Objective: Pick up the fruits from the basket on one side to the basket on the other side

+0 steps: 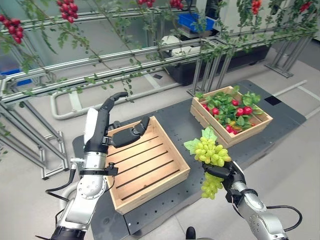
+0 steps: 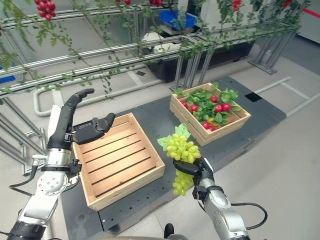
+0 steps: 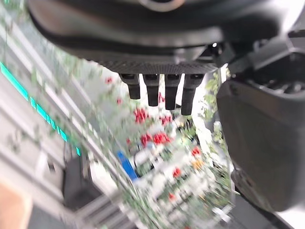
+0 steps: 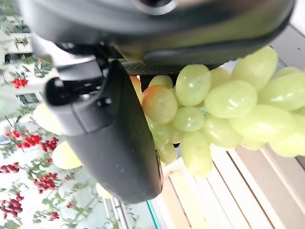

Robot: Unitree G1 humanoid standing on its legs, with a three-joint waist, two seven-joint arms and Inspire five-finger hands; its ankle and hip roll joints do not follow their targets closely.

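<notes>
metal frame (image 1: 125, 67) with vines (image 1: 70, 30), blue bin (image 1: 196, 22).

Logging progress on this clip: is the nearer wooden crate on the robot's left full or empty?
Empty: the left crate shows only bare slats. The grapes are in the right hand, outside it.

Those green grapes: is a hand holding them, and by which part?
Yes. The right hand grips the grapes round the middle of the bunch; the left hand holds nothing.

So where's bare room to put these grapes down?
The near wooden crate is bare across its slatted floor; only the left hand hovers over its far rim. The far crate is crowded with red fruit and leaves. The right hand holds the green grapes beside the near crate's right corner.
</notes>
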